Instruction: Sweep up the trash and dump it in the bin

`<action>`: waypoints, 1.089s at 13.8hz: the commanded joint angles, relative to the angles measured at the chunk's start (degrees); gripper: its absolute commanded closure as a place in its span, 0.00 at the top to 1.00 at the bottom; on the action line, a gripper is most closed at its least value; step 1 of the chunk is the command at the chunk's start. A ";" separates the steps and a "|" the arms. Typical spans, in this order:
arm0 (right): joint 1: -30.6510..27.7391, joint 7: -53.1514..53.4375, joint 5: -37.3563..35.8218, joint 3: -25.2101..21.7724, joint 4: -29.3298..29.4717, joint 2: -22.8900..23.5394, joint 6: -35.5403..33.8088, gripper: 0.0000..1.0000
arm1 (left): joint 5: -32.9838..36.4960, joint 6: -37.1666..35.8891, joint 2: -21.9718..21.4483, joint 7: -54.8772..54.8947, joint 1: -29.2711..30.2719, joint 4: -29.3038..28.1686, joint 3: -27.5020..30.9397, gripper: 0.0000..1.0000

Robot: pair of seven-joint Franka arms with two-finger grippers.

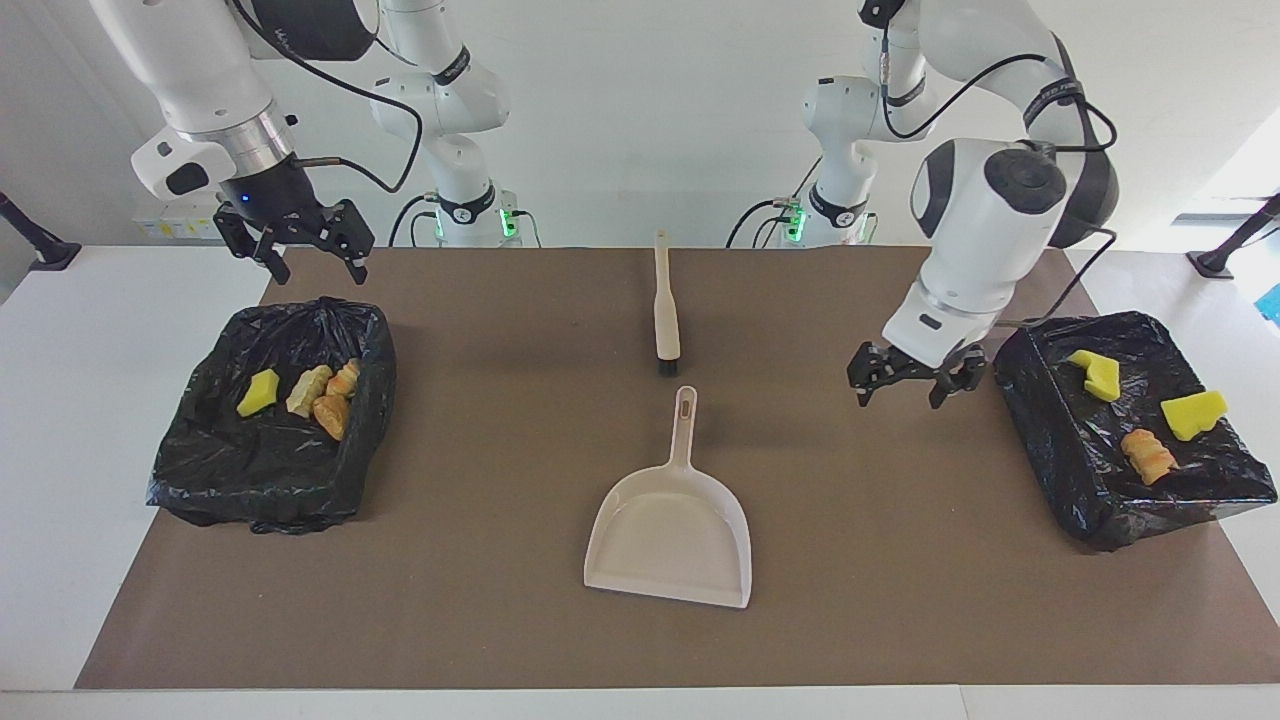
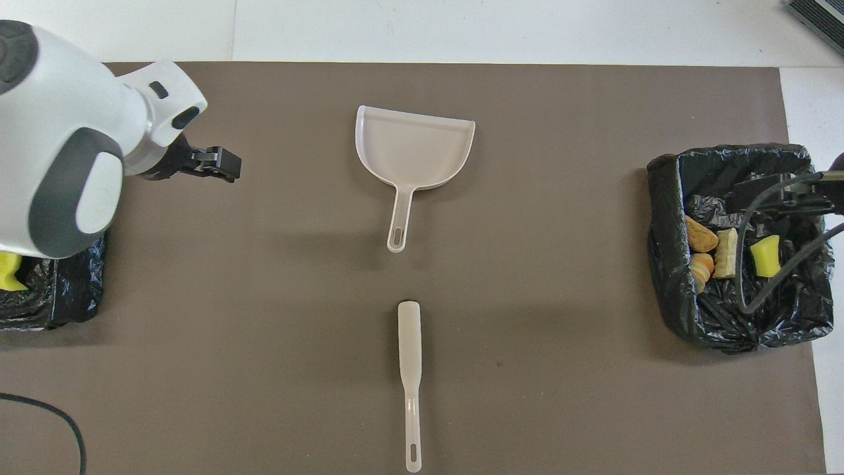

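Trash [image 1: 1148, 455] lies in the bag-lined tray [image 1: 1060, 450] just beside the left gripper [image 1: 916, 378], which hangs open and empty over the table [image 1: 480, 620]. More scraps [image 1: 330, 408] sit in the bin [image 1: 200, 470] below the open right gripper [image 1: 300, 245].

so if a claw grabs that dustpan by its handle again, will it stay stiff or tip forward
The dustpan looks like one rigid moulded plastic piece, so it probably stays stiff. Its wide pan sits well past the thin handle, so a grip there likely lets the pan end droop. It lies flat on the brown mat with a low lip, so pushed, it would probably slide rather than roll.
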 commanded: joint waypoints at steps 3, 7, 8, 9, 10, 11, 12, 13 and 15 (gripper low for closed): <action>-0.22 -0.78 0.98 0.00 0.29 -0.19 -0.96 1.00 | -1.08 -7.25 -9.19 6.71 4.66 -4.39 -0.54 1.00; -0.22 -0.78 0.97 0.00 0.20 -0.19 -0.96 1.00 | -1.08 -12.52 -14.99 10.40 5.53 -7.04 -0.45 1.00; -0.21 -0.78 0.97 0.00 0.20 -0.19 -0.96 1.00 | -1.08 -13.67 -15.79 11.28 6.93 -7.13 -0.45 1.00; -0.21 -0.78 0.97 0.00 0.29 -0.19 -0.96 1.00 | -1.08 -13.86 -16.23 12.51 7.38 -7.04 -0.36 1.00; -0.30 -0.78 1.06 0.00 0.21 -0.19 -0.96 1.00 | -1.08 -14.38 -15.97 12.87 7.99 -6.17 -0.45 1.00; -0.22 -0.78 0.98 0.00 0.29 -0.19 -0.96 1.00 | -1.08 -15.69 -15.97 12.79 8.09 -5.81 -0.45 1.00; -0.21 -0.78 0.97 0.00 0.29 -0.19 -0.96 1.00 | -1.08 -16.75 -15.97 12.70 8.09 -5.11 -0.36 1.00; -0.21 -0.78 0.97 0.00 0.21 -0.19 -0.96 1.00 | -1.25 -16.93 -16.14 12.44 8.18 -4.93 -0.19 1.00; -0.21 -0.78 1.06 0.00 0.21 -0.19 -0.96 1.00 | -3.70 -14.84 -16.49 12.26 8.44 -5.19 0.08 1.00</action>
